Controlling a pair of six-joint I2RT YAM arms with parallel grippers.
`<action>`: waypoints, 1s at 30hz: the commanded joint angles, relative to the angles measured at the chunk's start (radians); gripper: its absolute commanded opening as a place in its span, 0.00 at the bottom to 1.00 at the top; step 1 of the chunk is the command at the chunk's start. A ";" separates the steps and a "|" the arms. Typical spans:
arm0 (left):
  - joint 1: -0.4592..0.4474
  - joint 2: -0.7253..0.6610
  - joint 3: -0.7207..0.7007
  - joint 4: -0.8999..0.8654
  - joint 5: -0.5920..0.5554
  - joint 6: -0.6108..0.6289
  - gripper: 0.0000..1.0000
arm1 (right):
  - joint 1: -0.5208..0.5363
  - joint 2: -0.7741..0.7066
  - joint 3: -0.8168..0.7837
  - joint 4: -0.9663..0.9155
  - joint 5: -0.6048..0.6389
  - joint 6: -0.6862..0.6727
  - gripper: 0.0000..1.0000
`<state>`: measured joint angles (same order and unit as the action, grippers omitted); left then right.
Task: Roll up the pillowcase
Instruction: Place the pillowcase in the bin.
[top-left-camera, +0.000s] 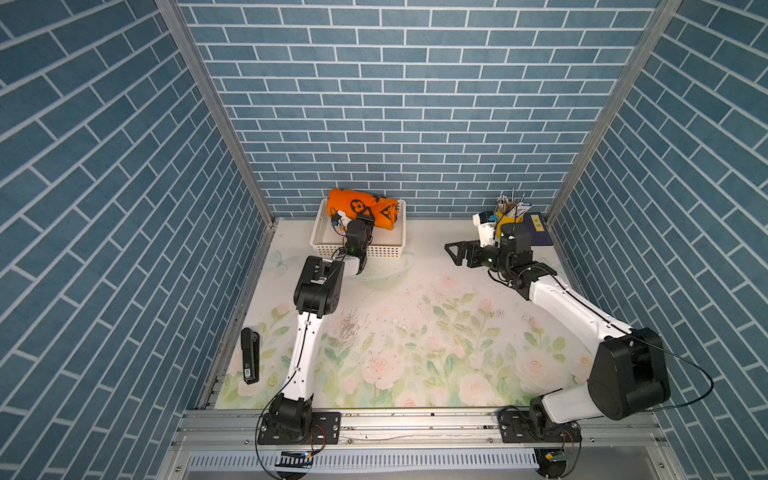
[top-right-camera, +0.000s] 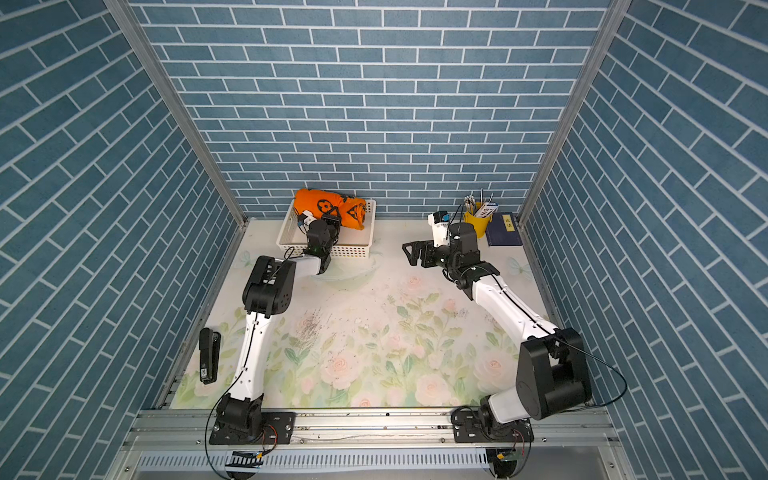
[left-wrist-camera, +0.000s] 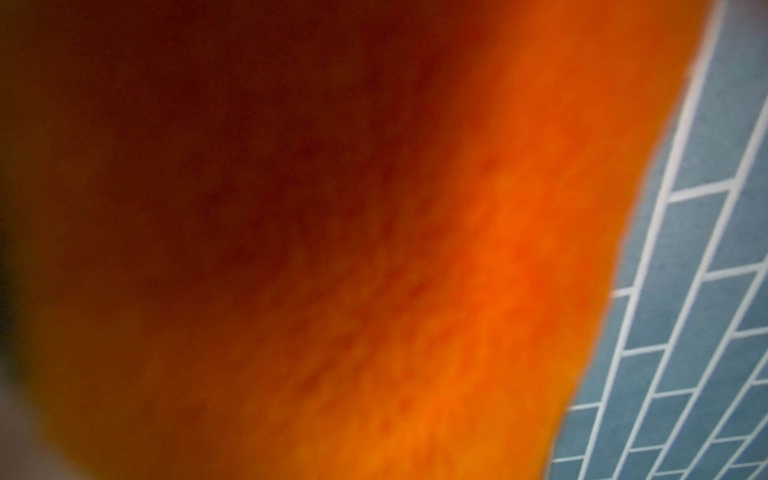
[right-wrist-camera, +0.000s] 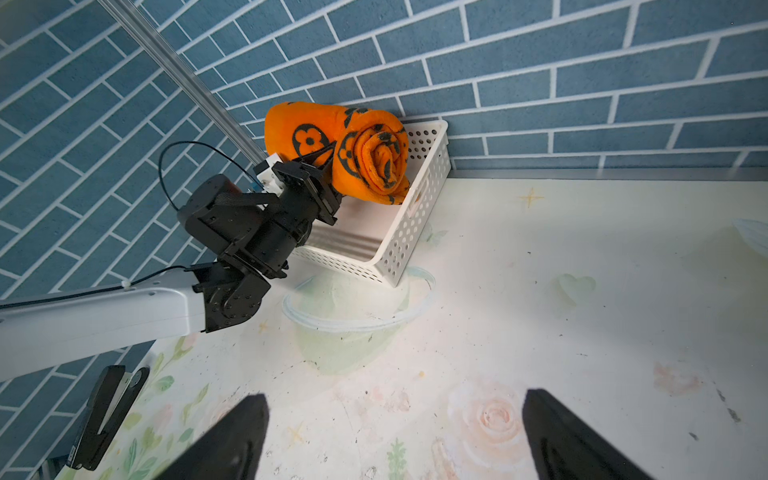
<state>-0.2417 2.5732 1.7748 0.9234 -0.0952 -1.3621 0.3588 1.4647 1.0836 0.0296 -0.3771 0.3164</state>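
The table (top-left-camera: 415, 353), with its pale flower print, fills the lower middle of both top views, and the two arms reach over it from the bottom edge. The left gripper (top-left-camera: 365, 217) is at the upper middle of the frame, over the white basket (top-left-camera: 320, 232), and its jaws are clamped on the pillowcase (top-left-camera: 357, 205); in the right wrist view the black fingers (right-wrist-camera: 320, 160) press into the side of the roll, near its spiral end. The right gripper (top-left-camera: 457, 251) hovers at the right of centre, above the bare table, with its jaws spread wide and nothing between them; in the right wrist view its two dark fingertips (right-wrist-camera: 232, 436) stand far apart at the bottom of the frame. The pillowcase is rolled into a thick orange bundle with black flower marks, and it lies at the far end of the basket, against the blue brick wall (top-left-camera: 415, 104), partly above the rim. Its rolled end shows a loose spiral of layers (right-wrist-camera: 380, 160). In the left wrist view, blurred orange fabric (left-wrist-camera: 374, 291) covers almost the whole frame.
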 joint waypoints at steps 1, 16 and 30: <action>0.003 0.025 0.068 -0.001 -0.051 -0.047 0.12 | -0.006 0.028 0.031 -0.003 0.005 -0.005 1.00; -0.005 -0.028 -0.002 -0.147 -0.072 -0.095 0.79 | -0.033 0.102 0.079 0.013 -0.025 -0.002 1.00; -0.026 -0.296 -0.133 -0.409 -0.123 -0.185 1.00 | -0.052 0.065 0.046 0.036 0.015 -0.008 1.00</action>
<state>-0.2539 2.3680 1.6577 0.6140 -0.1970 -1.5311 0.3145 1.5578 1.1343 0.0383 -0.3828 0.3164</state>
